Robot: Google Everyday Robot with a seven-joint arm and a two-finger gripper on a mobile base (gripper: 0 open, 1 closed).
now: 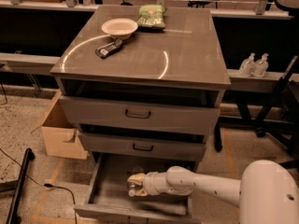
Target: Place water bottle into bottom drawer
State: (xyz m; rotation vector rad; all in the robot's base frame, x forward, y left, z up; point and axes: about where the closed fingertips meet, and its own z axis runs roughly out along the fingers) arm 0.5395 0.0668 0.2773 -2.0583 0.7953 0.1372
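Note:
The bottom drawer [105, 185] of the grey cabinet is pulled open and shows a flat grey interior. My gripper [135, 183] reaches in from the right on a white arm and is low inside the drawer, near its middle. It is opening around the water bottle [132, 191], a small clear bottle whose white cap points toward the drawer's front. Most of the bottle is hidden by the gripper.
The two upper drawers with black handles [138, 114] are slightly open. On the cabinet top are a white bowl [119, 27], a green bag [152, 16] and a dark object [108, 48]. A cardboard box [58, 132] stands at the left, and two pump bottles [254, 65] on a shelf at the right.

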